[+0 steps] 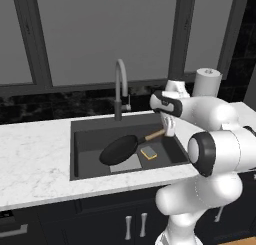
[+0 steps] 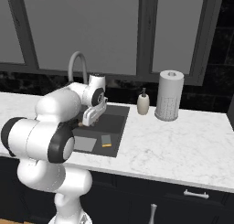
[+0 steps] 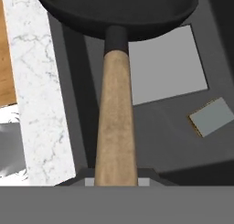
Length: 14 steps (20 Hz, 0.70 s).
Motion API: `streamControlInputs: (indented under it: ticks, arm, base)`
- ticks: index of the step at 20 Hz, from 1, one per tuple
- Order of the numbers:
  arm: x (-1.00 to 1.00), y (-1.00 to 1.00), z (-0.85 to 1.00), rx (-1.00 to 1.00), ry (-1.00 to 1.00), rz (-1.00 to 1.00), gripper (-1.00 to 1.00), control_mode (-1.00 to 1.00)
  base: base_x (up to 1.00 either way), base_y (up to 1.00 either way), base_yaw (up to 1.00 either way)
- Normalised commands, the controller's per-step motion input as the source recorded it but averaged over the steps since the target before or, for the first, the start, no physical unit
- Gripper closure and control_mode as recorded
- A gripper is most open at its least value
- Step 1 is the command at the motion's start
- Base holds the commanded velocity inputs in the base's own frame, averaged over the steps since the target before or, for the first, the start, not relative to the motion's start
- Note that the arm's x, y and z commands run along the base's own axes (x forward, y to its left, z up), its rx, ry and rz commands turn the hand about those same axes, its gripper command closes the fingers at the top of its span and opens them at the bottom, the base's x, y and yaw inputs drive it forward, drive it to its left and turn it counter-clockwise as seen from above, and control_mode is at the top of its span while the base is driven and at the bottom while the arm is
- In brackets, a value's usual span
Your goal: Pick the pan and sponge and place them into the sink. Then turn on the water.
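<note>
Hand view: the tool [image 3: 116,179] is clamped on the light wooden handle of the pan [image 3: 116,10], gripping near the handle's free end; the handle runs straight up the view to the black bowl at the top. Left base view confirms this: the tool [image 1: 168,129] points down over the right part of the sink [image 1: 82,126], closed on the handle end, with the pan [image 1: 119,149] tilted, its bowl lower and to the left, inside the basin. Whether the bowl touches the basin floor cannot be told.

Beneath the pan's bowl lies the pale grey drain plate [image 1: 127,164] on the sink bottom. The sponge [image 1: 148,152] lies flat on the sink floor just beside the drain plate, to its right, grey face up with a yellow edge showing; it is apart from the pan. In the hand view the sponge [image 3: 212,116] sits well clear of the handle.

Behind the basin stands the arched grey faucet [image 1: 120,89]. White marble tabletop [image 1: 35,159] surrounds the sink. Right base view shows 1 soap dispenser [image 2: 143,102] and 1 paper towel roll [image 2: 169,95] standing on the tabletop to the right of the sink.
</note>
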Motion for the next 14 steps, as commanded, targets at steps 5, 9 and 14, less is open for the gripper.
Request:
streamControlInputs:
  ticks: [5,9,14]
  arm:
    - [0.11,0.0,-0.19,0.0,-0.06,0.01,1.0,-1.0]
    - [0.03,0.12,-0.2,0.0,-0.01,0.07,1.0,-1.0]
    - [0.1,0.14,-0.22,0.0,-0.02,0.11,1.0,-1.0]
  base:
    - [0.0,0.0,0.0]
    - [0.0,0.0,0.0]
    - [0.0,0.0,0.0]
